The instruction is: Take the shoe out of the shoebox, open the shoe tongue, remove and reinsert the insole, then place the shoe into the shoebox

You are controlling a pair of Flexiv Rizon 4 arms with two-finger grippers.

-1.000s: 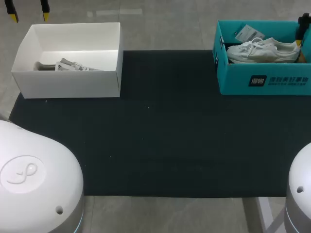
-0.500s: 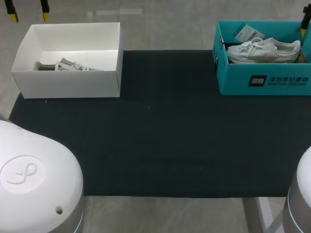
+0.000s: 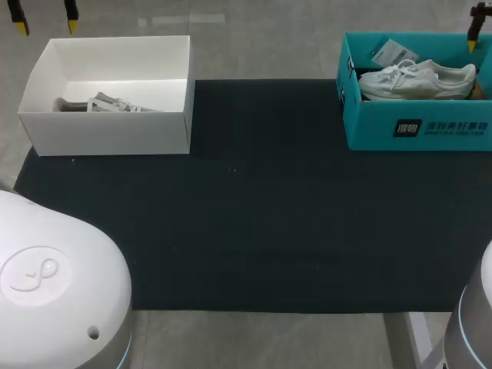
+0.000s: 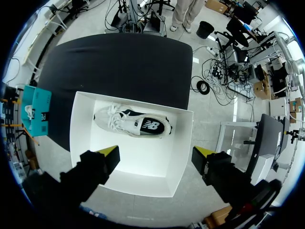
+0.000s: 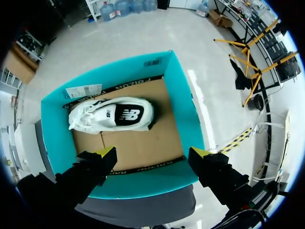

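**Above the two boxes: both sets of jaws apart, nothing held**

At the far right corner of the black desk (image 3: 254, 215) sits the teal shoebox (image 3: 419, 127). A white shoe (image 5: 112, 114) stands upright inside, along the wall farthest from your right arm, with a paper tag (image 5: 83, 90) by its toe. Upright like that, the shoe probably offers its two sides as opposed faces to pinch from above, which suits lifting it out first.

Your right jaws hang over the box's bare cardboard floor, not over the shoe. They stand wide apart, yellow fingertips (image 5: 106, 155) touching nothing.

At the far left corner, the white box (image 3: 108, 134) holds a second shoe (image 4: 133, 124), also upright, along the near wall. Your left jaws hover high above the box's far wall, equally spread, fingertips (image 4: 110, 153) clear of everything. My guess is that this arm is parked out of the way.
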